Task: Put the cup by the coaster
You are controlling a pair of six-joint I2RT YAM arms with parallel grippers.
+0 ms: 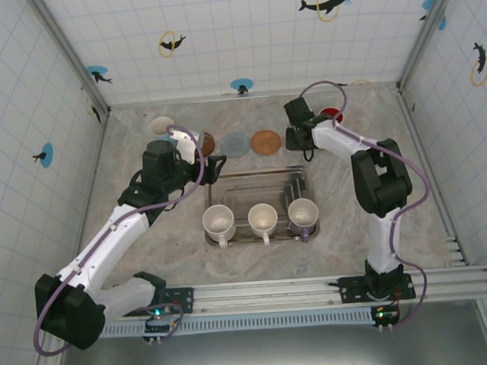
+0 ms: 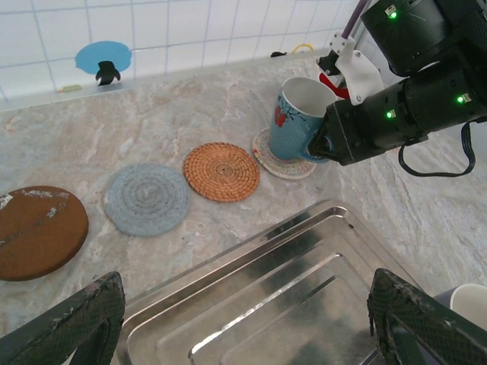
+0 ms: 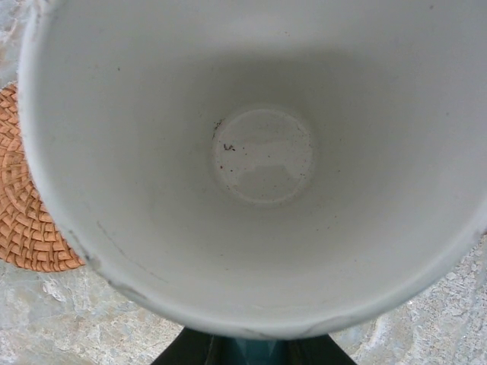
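Your right pincer clamps the blue floral ceramic cup, tilted, its base at the pale round woven coaster; left pincer gapes, farther off.

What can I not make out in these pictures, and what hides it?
Top external: the right arm covers the blue cup and pale coaster.
Right wrist: the cup's inside hides that coaster.
Left wrist: cup and right gripper hide most of a red object; its kind is unclear.
Left wrist: the right edge cuts off a purple cup.

Blue cup, white inside; orange woven coaster.
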